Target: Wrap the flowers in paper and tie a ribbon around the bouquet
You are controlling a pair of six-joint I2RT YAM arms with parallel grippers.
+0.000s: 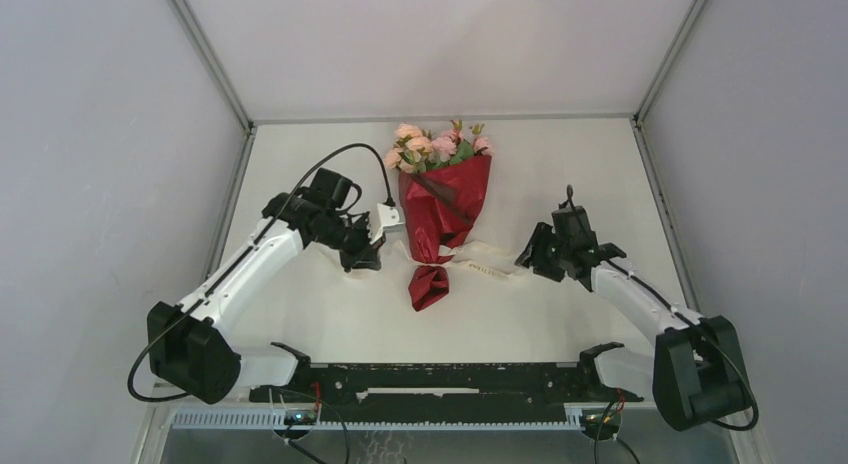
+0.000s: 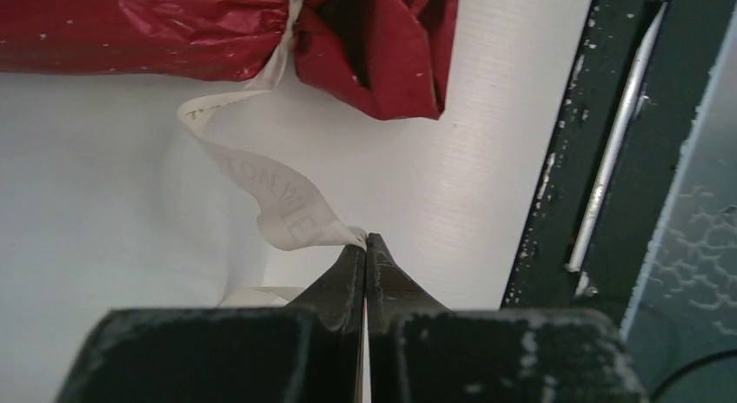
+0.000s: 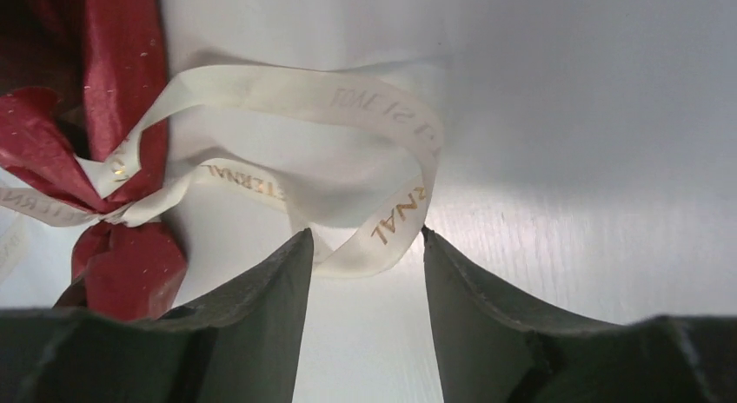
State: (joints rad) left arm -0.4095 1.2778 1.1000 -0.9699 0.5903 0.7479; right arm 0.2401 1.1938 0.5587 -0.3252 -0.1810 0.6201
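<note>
The bouquet (image 1: 440, 199) lies on the white table with its pink flowers (image 1: 435, 146) pointing to the far side. Its red paper (image 1: 443, 209) is cinched near the tail by the cream ribbon (image 1: 480, 269). My left gripper (image 1: 375, 254) sits just left of the cinch, shut on a ribbon end (image 2: 282, 199) pinched at its tips (image 2: 366, 240), with red paper (image 2: 174, 29) beyond. My right gripper (image 1: 525, 259) is to the right, open. A loose ribbon loop (image 3: 348, 95) printed with gold letters curls between its fingertips (image 3: 367, 234), untouched by either pad. The knot at the paper (image 3: 122, 64) lies to the left.
A black rail (image 1: 440, 379) runs along the near table edge between the arm bases, and shows in the left wrist view as the dark rail (image 2: 608, 160) on the right. Grey walls enclose the table on three sides.
</note>
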